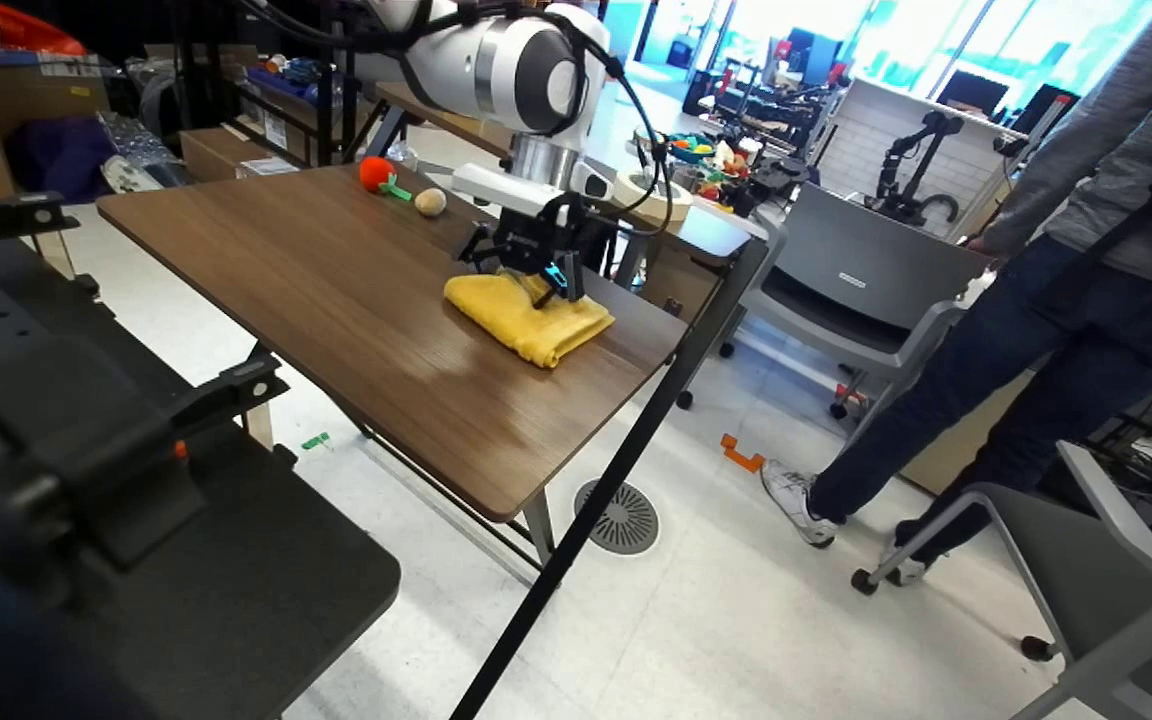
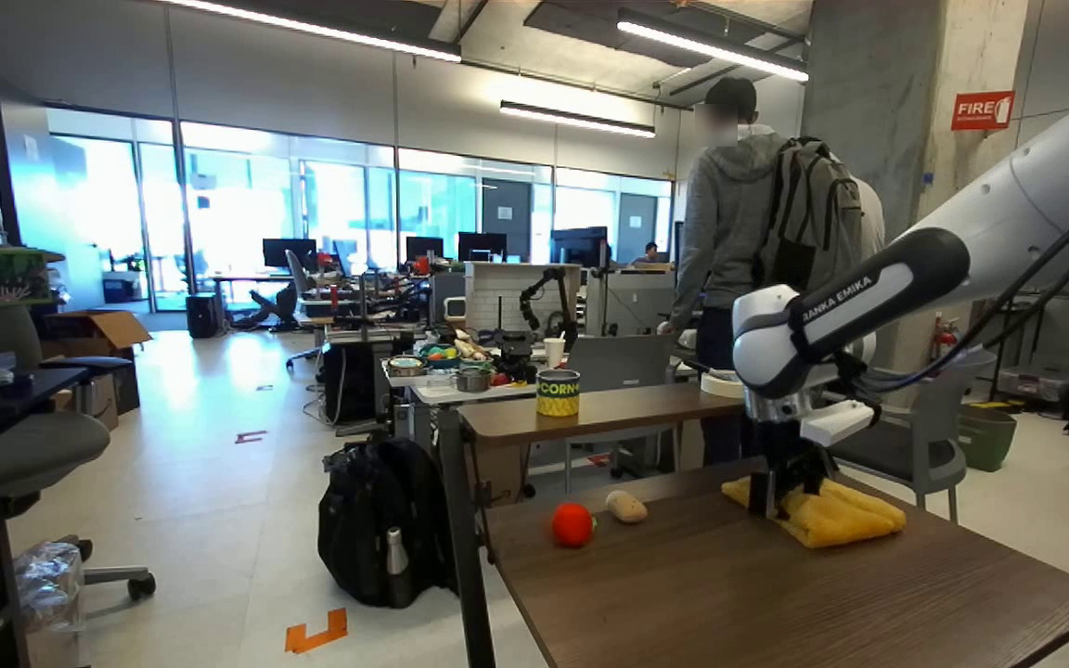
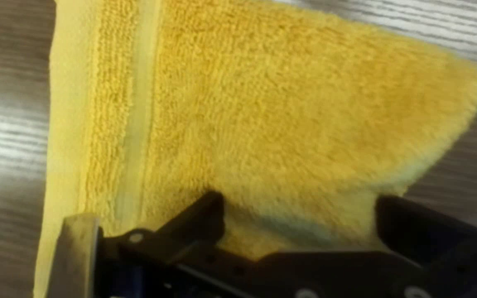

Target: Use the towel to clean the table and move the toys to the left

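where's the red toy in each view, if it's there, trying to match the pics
In an exterior view: red toy, upper left.
In an exterior view: red toy, low, just right of the middle.
Wrist view: not shown.
Shared landmark: the yellow towel, seen in all three.

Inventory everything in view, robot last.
table: 1, brown, on floor
towel: 1, yellow, on table
red toy: 1, red-green, on table
tan toy: 1, tan, on table
corn can: 1, yellow and dark, on raised brown surface
tape roll: 1, cream, same surface
black backpack: 1, black, on floor
chairs: several, grey, on floor
person in hoodie: 1, grey, beyond table
distant clutter: uncountable, mixed, background
arm: 1, mostly white, above table
gripper: 1, black, open at towel
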{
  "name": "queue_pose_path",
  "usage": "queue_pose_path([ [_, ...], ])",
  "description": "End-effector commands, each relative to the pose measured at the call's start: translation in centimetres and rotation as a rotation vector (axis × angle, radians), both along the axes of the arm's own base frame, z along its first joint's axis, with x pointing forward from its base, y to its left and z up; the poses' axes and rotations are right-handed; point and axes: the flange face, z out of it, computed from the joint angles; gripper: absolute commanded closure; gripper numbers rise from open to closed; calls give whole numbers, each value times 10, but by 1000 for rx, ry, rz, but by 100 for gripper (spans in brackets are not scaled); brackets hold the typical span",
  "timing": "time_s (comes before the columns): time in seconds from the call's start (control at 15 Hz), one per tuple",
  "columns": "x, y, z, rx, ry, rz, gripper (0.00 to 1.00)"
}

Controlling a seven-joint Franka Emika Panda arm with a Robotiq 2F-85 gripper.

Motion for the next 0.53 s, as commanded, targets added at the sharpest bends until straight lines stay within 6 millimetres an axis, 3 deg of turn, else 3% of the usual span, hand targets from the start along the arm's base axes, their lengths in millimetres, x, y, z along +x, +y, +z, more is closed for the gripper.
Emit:
queue_pose_path([
  [0.0, -1, 3, -4, -13, 0, -3, 0],
  [0.27, 1, 2, 2, -11, -6, -5, 0],
  [0.47, -1, -21, -21, 17, -30, -127, 0],
])
